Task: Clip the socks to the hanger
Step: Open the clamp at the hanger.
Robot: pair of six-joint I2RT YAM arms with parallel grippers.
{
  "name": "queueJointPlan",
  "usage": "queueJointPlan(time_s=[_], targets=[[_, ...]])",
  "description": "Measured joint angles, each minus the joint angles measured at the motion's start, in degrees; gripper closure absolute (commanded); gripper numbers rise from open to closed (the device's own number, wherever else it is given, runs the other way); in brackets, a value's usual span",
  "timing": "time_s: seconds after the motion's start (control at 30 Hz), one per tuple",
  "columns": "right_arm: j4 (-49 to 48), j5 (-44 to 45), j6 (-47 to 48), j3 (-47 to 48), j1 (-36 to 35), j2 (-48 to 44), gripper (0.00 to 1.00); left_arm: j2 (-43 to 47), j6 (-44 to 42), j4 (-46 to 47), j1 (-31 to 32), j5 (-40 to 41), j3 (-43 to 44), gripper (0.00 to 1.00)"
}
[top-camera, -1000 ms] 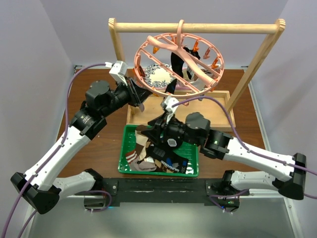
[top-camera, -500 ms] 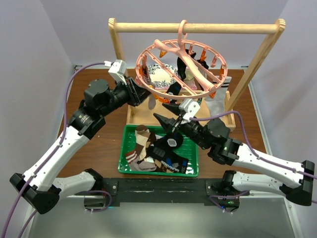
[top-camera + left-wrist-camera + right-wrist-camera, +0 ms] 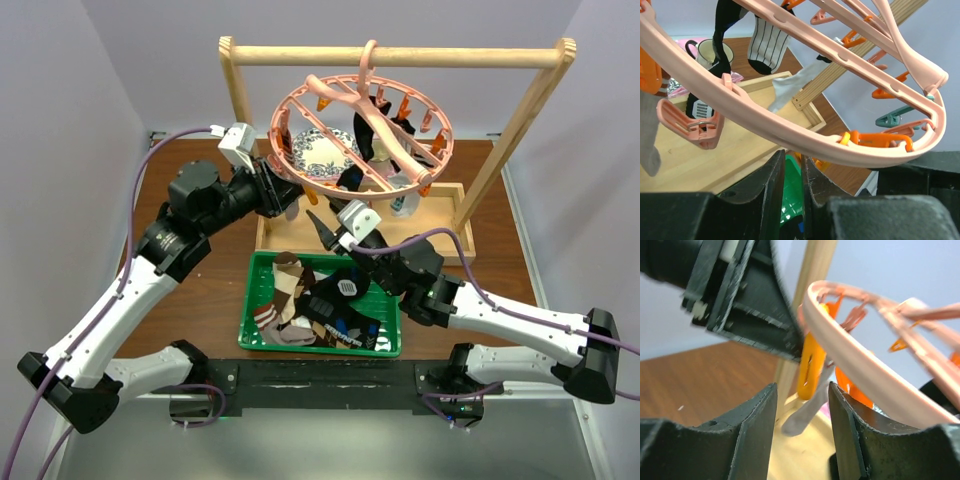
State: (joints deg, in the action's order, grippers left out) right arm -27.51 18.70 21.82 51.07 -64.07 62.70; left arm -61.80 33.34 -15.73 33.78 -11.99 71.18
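Note:
The pink ring hanger hangs by its hook from the wooden rack, with black and pale socks clipped on it. More socks lie in the green basket. My left gripper is at the ring's lower left rim. In the left wrist view its jaws stand a narrow slit apart just under the rim, empty. My right gripper points up at the same rim, open. In the right wrist view an orange clip with a pale sock hangs just beyond its jaws.
The light wooden rack stands at the back. A wooden tray under the hanger has a patterned plate and a mug behind it. The left gripper's black fingers are close to the right gripper.
My right arm has risen a little and moved toward the hanger's rim. The ring has swung and turned a little. My left jaws have parted slightly.

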Motion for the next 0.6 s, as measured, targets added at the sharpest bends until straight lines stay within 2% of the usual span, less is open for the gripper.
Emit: queueJointPlan(time_s=[0.2, 0.4, 0.6], targets=[[-6.8, 1.7, 5.0, -0.6, -0.1, 2.3, 0.53, 0.3, 0.0, 0.1, 0.0, -0.3, 0.0, 0.76], [-7.4, 2.1, 6.3, -0.6, -0.1, 5.0, 0.58, 0.3, 0.0, 0.1, 0.0, -0.3, 0.0, 0.76], [-8.3, 3.4, 6.4, -0.6, -0.1, 5.0, 0.73, 0.6, 0.1, 0.1, 0.0, -0.4, 0.0, 0.76]])
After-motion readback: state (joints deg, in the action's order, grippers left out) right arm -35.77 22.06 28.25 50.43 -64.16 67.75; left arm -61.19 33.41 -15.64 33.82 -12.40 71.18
